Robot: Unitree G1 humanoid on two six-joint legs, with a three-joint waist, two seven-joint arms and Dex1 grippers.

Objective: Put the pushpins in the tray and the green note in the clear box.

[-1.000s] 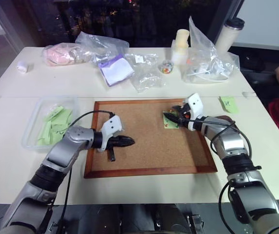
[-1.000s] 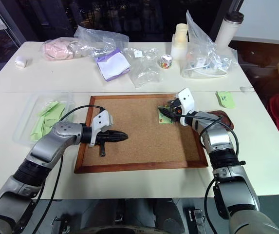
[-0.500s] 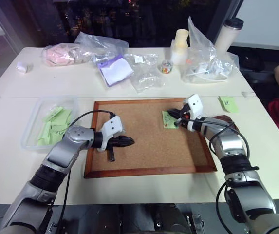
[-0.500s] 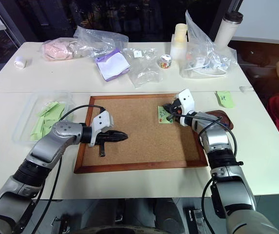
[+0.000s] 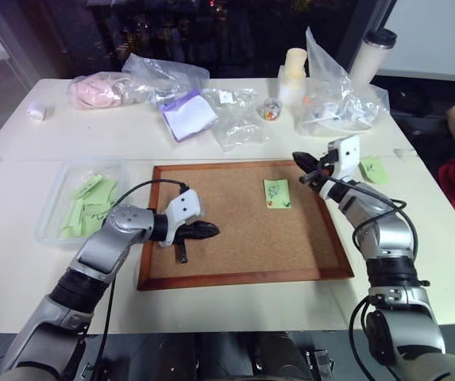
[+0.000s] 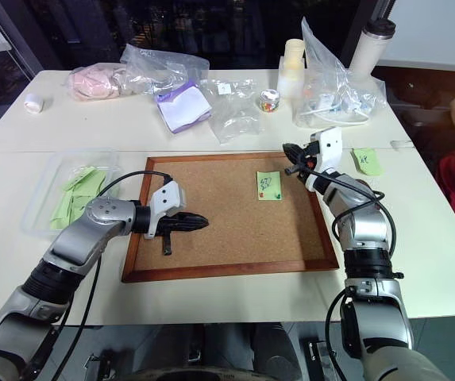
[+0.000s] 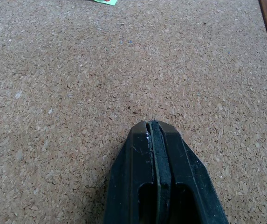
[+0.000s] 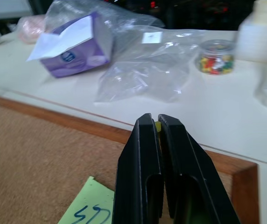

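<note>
The green note (image 5: pixel 275 192) lies flat on the corkboard (image 5: pixel 243 254), a bit right of the middle of the picture. The right tool (image 5: pixel 301 163) is up at the board's upper right corner, with its fingers pressed together on something tiny and yellow. The left tool (image 5: pixel 210 230) sits low over the board's left part, its fingers together and holding nothing. The clear box (image 5: pixel 60 182) is at the left on the desk (image 5: pixel 21 270), with green slips inside.
</note>
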